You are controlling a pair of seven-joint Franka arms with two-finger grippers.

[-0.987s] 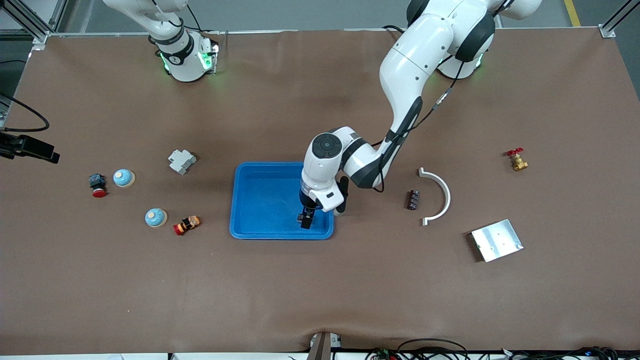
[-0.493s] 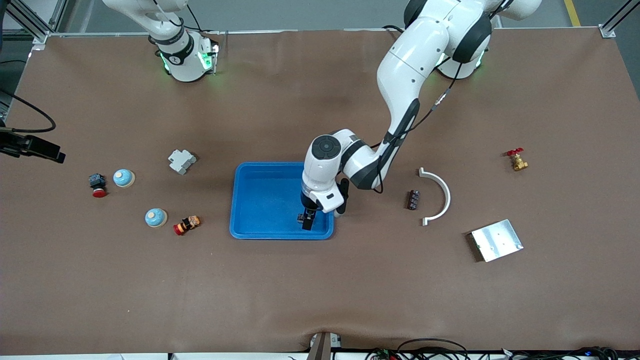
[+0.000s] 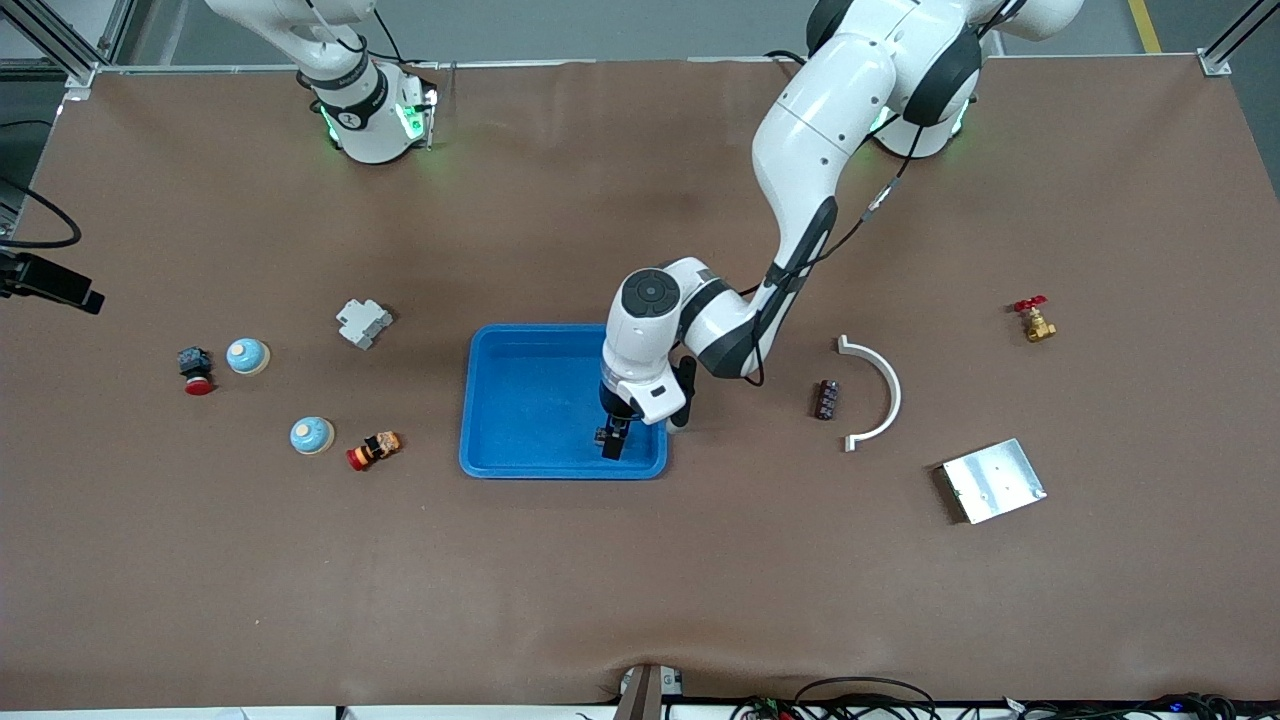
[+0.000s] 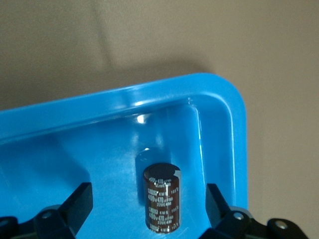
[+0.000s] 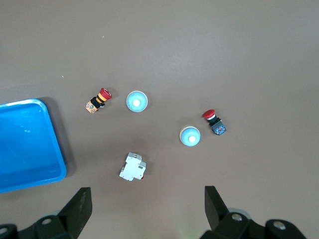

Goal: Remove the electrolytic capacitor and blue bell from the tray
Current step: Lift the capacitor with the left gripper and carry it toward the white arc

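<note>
The capacitor (image 4: 162, 199) lies on its side in the blue tray (image 3: 520, 400), its long axis level, in the tray corner nearest the front camera at the left arm's end. In the left wrist view its dark brown sleeve carries pale print reading "470" and "KMR"; the smaller lines are too fine to read. A silver stripe runs down one side of the sleeve.

The left gripper (image 3: 612, 440) hangs over that tray corner, pointing down at a tilt. Its fingers (image 4: 75, 206) are spread wide, one on each side of the capacitor and clear of it. The left arm comes from its base, folds at the elbow over the table's middle, and drops its wrist over the tray's edge.

The right gripper (image 5: 147, 209) is up high over the right arm's end of the table, fingers apart and holding nothing; the right arm waits.

Two pale blue bells sit on the table toward that end: bell one (image 3: 247, 356) beside a black-and-red button (image 3: 195, 371), bell two (image 3: 312, 435) nearer the camera, beside a red-and-yellow button (image 3: 373, 449). A grey breaker (image 3: 363, 322) lies between them and the tray.

Toward the left arm's end lie a second dark capacitor (image 3: 826, 399) on its side, touching or just beside a white curved bracket (image 3: 880, 390), then a metal plate (image 3: 994, 480) and a brass valve (image 3: 1035, 320) with a red handle.
</note>
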